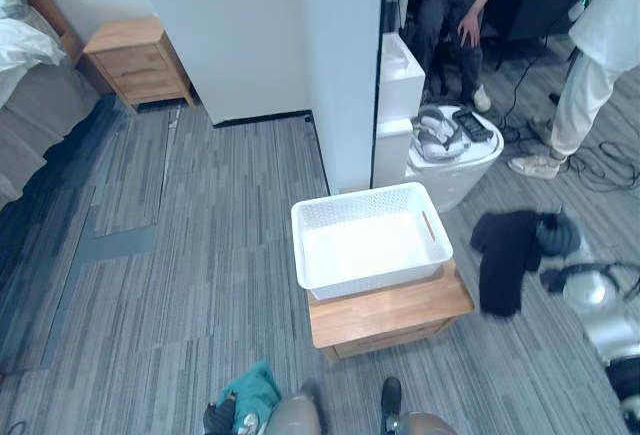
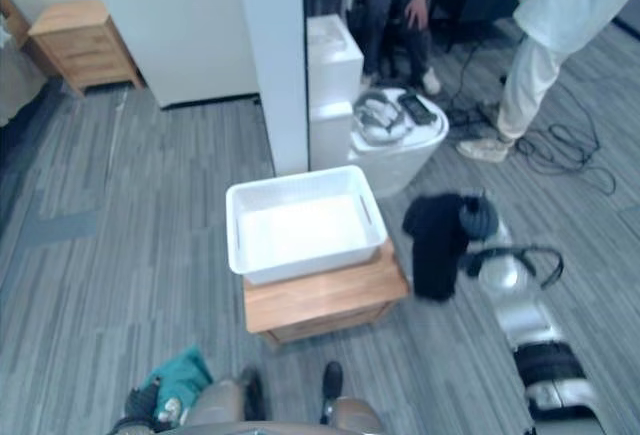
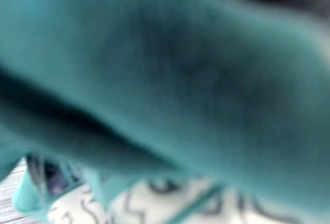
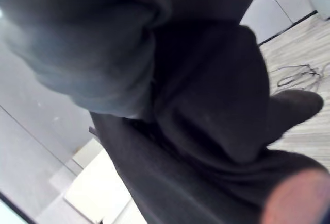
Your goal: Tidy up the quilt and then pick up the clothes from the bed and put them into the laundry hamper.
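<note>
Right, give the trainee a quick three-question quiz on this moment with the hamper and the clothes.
1. True or false: the white laundry hamper already holds clothes.
2. What does the hamper stand on: A) the grey floor, B) a low wooden table, C) the bed?
3. Fill in: the right robot hand carries a ___ garment; the left robot hand holds a teal garment.

Key: 1 false, it looks empty. 2 B. 3 black.
</note>
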You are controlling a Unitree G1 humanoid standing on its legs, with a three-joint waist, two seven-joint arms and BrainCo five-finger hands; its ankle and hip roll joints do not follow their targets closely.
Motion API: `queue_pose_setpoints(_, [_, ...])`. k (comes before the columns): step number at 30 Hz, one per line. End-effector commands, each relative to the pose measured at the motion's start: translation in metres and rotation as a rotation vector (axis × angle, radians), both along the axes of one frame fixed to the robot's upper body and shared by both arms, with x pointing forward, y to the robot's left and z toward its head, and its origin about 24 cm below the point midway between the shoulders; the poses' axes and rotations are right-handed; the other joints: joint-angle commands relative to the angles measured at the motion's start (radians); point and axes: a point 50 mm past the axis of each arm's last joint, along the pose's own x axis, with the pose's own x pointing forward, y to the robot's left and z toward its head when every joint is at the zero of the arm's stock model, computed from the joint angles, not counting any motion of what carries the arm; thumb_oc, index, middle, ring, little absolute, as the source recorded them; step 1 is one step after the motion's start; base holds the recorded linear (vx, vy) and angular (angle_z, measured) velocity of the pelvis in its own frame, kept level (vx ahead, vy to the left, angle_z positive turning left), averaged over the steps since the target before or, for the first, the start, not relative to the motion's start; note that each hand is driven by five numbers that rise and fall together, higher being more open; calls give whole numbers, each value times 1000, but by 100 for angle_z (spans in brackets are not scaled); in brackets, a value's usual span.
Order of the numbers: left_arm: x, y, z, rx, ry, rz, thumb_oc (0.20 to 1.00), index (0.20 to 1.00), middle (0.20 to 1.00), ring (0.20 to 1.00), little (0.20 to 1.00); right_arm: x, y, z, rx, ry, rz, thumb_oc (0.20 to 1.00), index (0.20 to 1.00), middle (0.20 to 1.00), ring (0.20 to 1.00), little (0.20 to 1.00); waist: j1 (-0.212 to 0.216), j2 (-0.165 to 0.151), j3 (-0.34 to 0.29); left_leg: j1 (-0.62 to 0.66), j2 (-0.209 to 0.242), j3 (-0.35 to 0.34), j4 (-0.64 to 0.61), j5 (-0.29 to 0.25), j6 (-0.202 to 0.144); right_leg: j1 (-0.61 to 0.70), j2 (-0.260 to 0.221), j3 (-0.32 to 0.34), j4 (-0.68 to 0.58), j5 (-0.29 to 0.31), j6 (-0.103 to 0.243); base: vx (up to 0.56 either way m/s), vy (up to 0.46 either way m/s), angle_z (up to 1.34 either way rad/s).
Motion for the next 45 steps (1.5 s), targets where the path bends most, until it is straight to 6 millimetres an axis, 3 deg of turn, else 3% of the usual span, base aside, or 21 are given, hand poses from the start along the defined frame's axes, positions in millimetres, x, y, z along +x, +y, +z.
queue_pose_setpoints(1, [22,17,11,81,-51,-90,200,200,200,200,200,3,-3,46,-83,-180,37,200,200,200,200,200,-30,24,-29,104,-2,35,-114,46,27,98,-51,-21,35,-85,77,109,84,-11])
queue_pose_setpoints(4, [24,20,11,94,-30,-102,200,200,200,200,200,9,8,71,-139,-263,88,200,200,200,200,200,-53,19,-25,196,-13,-4,-219,60,45,11,-53,-39,292,-74,112,184,82,-21])
queue_pose_setpoints(5, [24,21,11,94,-31,-102,200,200,200,200,200,9,9,72,-139,-264,88,200,200,200,200,200,-52,20,-27,192,-11,-3,-221,63,45,6,-52,-37,293,-72,111,30,43,-7])
queue_pose_setpoints(6, [33,23,15,114,-57,-114,200,200,200,200,200,11,18,84,-140,-322,121,200,200,200,200,200,-76,25,-7,212,9,-11,-234,64,43,-86,-49,-5,434,-46,135,5,24,-6])
queue_pose_setpoints(7, [34,23,15,114,-58,-114,200,200,200,200,200,11,18,85,-140,-323,121,200,200,200,200,200,-75,24,-7,210,8,-10,-234,64,43,-91,-51,-3,441,-49,136,51,-6,1])
queue_pose_setpoints(9, [44,20,18,116,-85,-132,200,200,200,200,200,10,22,95,-147,-364,140,200,200,200,200,200,-78,16,-4,215,11,-34,-234,57,37,-99,-59,34,399,-67,124,69,-48,13])
queue_pose_setpoints(10, [49,18,20,119,-96,-155,200,200,200,200,200,5,23,99,-140,-386,157,200,200,200,200,200,-82,1,-12,209,-1,-66,-234,56,30,-53,-65,62,291,-103,105,55,-35,41])
queue_pose_setpoints(13, [49,17,20,116,-93,-161,200,200,200,200,200,4,26,102,-128,-404,168,200,200,200,200,200,-79,-3,-23,208,-3,-67,-234,53,31,-45,-66,71,266,-75,109,58,-61,46])
queue_pose_setpoints(16, [36,12,12,86,-54,-143,200,200,200,200,200,3,52,112,-130,-445,304,200,200,200,200,200,-61,-8,-52,223,-5,-59,-234,36,30,21,-75,43,150,-80,99,98,-64,39])
queue_pose_setpoints(19, [28,9,7,72,-26,-135,200,200,200,200,200,3,64,114,-135,-448,362,200,200,200,200,200,-57,-6,-58,230,-5,-65,-234,35,26,49,-73,36,113,-79,95,77,-56,-4])
queue_pose_setpoints(24, [18,2,0,50,10,-130,200,200,200,200,200,-1,106,120,-138,-465,564,200,200,200,200,200,-46,1,-66,241,6,-65,-234,37,13,84,-63,26,70,-76,86,44,-51,-4])
queue_pose_setpoints(30, [20,0,2,49,-17,-117,200,200,200,200,200,-2,140,113,-153,-419,717,200,200,200,200,200,-35,9,-62,243,13,-77,-234,44,5,99,-59,15,54,-81,79,32,-46,2])
queue_pose_setpoints(32, [32,-3,10,33,-98,-115,200,200,200,200,200,8,153,100,-176,-343,751,200,200,200,200,200,-14,13,-52,233,14,-90,-234,53,2,97,-56,4,55,-87,74,6,-53,8])
queue_pose_setpoints(36, [51,-3,29,28,-242,-110,200,200,200,200,200,26,157,90,-203,-285,705,200,200,200,200,200,13,19,-34,202,13,-115,-234,67,-1,81,-54,-15,62,-92,70,-47,-52,20])
queue_pose_setpoints(37, [60,-2,38,46,-299,-102,200,200,200,200,200,35,157,82,-195,-262,659,884,884,884,884,884,31,24,-22,188,12,-126,-234,74,-2,73,-54,-24,64,-93,67,-62,-56,30])
queue_pose_setpoints(38, [67,-1,45,54,-356,-82,200,200,200,200,200,45,155,75,-187,-239,609,884,884,884,884,884,46,28,-13,176,10,-137,-234,79,-3,67,-54,-35,65,-93,66,-118,-108,33])
queue_pose_setpoints(39, [88,-4,70,46,-522,-57,200,200,200,200,200,65,145,63,-167,-190,473,1000,1000,1000,1000,1000,82,42,6,151,4,-162,-234,92,-6,59,-52,-54,59,-92,62,-80,-80,20])
queue_pose_setpoints(41, [95,-4,80,42,-583,-61,200,200,200,200,200,76,139,65,-189,-187,407,1000,1000,1000,1000,1000,94,51,9,139,2,-174,-234,97,-8,53,-51,-66,55,-91,61,-67,-51,38])
queue_pose_setpoints(43, [125,-9,122,55,-798,-139,200,200,200,200,200,97,106,66,-268,-141,197,1000,1000,1000,1000,1000,125,77,17,110,-3,-193,-234,111,-19,44,-51,-92,40,-84,64,-65,-28,61])
queue_pose_setpoints(44, [126,-9,122,55,-800,-139,200,200,200,200,200,97,106,66,-268,-143,197,1000,1000,1000,1000,1000,123,77,18,110,-3,-194,-234,111,-19,44,-50,-93,39,-84,64,-32,-2,33])
queue_pose_setpoints(45, [137,-11,139,66,-872,-173,200,200,200,200,200,100,96,66,-303,-118,154,1000,1000,1000,1000,1000,126,83,18,104,-3,-197,-234,115,-23,45,-50,-100,34,-82,66,-11,-3,41])
